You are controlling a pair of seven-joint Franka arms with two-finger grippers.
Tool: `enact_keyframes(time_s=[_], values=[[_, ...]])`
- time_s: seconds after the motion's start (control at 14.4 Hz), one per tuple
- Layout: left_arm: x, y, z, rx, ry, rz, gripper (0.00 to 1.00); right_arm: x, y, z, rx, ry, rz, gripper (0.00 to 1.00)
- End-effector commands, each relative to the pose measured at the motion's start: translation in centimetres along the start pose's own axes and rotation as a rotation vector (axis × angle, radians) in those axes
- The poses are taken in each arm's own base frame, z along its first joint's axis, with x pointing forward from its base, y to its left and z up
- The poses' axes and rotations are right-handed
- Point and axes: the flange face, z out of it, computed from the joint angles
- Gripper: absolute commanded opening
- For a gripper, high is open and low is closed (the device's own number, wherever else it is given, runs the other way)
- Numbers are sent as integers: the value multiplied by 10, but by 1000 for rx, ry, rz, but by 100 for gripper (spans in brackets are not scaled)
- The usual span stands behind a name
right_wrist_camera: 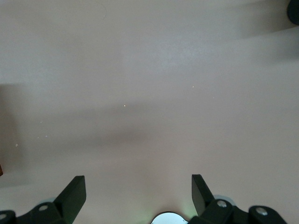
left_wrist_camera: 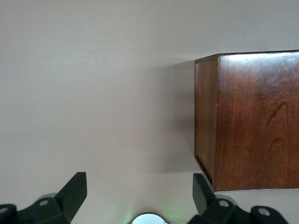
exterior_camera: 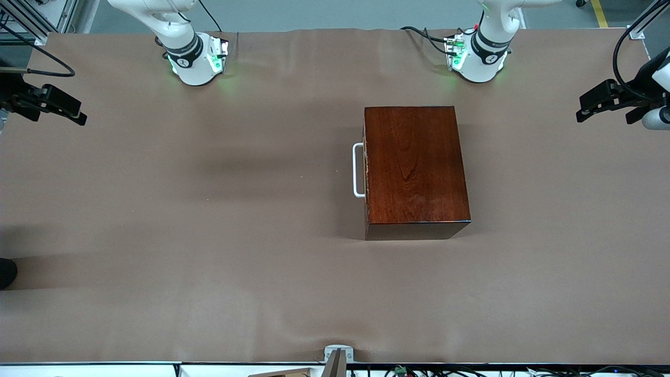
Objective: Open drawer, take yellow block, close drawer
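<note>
Gaping wide, both grippers' jaws hold nothing.

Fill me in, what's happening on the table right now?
Nothing is being handled yet. The dark wooden box sits on the table with its drawer shut; the white handle faces the right arm's end. No yellow block is visible. The left gripper hangs open at the left arm's end of the table, the right gripper open at the right arm's end. Both arms wait.
</note>
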Motion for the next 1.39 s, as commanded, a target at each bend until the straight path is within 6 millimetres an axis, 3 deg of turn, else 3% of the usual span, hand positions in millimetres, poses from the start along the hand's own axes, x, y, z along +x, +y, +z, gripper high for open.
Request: enact_keyframes(time_s=[0.0,0.56,0.97,1.11,1.32], values=[[-2,-4,-8,14,3,-4,100,0,1,-3,6,-3,15,100],[-6,-13,-14,14,15,-21,100,-1,-1,-3,7,-3,12,100],[-4,-9,-12,61,12,-17,100,-1,-1,-3,7,-1,12,100],[-5,1,-12,52,11,-1,100,0,-1,-3,7,-3,12,100],[-6,51,-10,66,12,33,100,0,0,-4,8,2,13,100]])
